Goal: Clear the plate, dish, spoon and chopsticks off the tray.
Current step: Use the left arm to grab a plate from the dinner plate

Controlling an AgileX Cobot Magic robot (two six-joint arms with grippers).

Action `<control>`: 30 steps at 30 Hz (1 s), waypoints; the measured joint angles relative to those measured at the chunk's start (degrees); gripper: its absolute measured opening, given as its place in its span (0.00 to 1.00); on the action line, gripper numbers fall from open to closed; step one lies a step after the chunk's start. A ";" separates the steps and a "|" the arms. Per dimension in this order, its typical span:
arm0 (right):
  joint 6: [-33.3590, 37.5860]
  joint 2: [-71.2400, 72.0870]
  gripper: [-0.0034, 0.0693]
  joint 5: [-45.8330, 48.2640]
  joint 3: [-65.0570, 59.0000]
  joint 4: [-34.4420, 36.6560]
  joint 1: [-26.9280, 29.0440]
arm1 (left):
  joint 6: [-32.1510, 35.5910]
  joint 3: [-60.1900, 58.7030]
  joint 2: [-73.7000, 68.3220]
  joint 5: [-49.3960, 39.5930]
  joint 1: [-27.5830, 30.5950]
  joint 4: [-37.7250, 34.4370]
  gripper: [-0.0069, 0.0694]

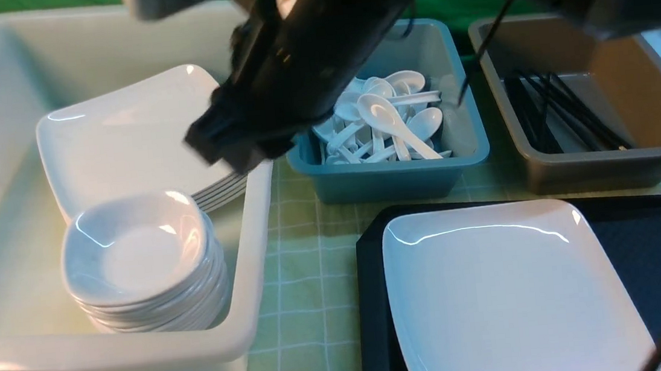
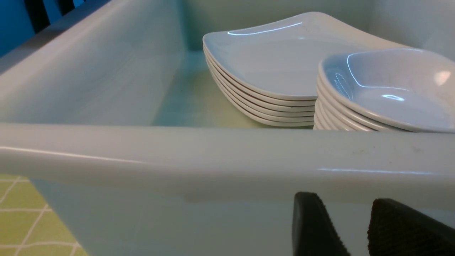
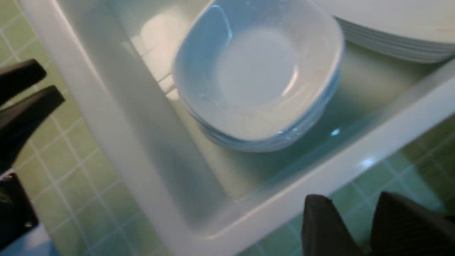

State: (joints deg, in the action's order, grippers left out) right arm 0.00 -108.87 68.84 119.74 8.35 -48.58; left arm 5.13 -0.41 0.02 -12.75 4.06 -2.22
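Note:
The large white square plate [image 1: 510, 289] lies on the black tray [image 1: 652, 251] at the front right; nothing else shows on the part of the tray in view. Small white dishes [image 1: 136, 246] [image 3: 256, 74] are stacked in the cream tub [image 1: 253, 265]. Spoons [image 1: 385, 119] fill the teal tub and chopsticks [image 1: 560, 112] lie in the brown tub. My right gripper [image 1: 224, 150] [image 3: 352, 199] hangs blurred over the cream tub's right wall, open and empty. My left gripper [image 2: 343, 199] [image 3: 49, 83] is low outside the cream tub's near wall, open and empty.
A stack of square plates [image 1: 126, 138] [image 2: 270, 71] sits at the back of the cream tub. The teal tub [image 1: 467, 154] and brown tub [image 1: 620, 167] stand behind the tray. A green checked cloth [image 1: 310, 284] covers the table. The right arm crosses above the teal tub.

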 joint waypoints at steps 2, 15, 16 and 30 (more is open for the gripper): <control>0.52 2.60 0.18 0.41 0.04 -3.93 0.79 | 0.00 0.00 0.00 0.00 0.00 0.00 0.38; 1.08 31.33 0.06 0.63 -20.13 -12.08 10.22 | 0.00 0.00 0.00 0.00 0.00 0.00 0.38; 1.10 36.23 0.06 0.68 -25.64 -12.71 10.86 | 0.00 0.00 0.00 0.00 0.00 0.00 0.38; -5.09 70.42 0.07 -3.03 -62.13 -14.80 11.29 | 0.00 0.00 0.00 0.00 0.00 0.00 0.38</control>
State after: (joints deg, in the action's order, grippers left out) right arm -5.09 -38.45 65.81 57.61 -6.45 -37.29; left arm 5.13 -0.41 0.02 -12.75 4.06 -2.22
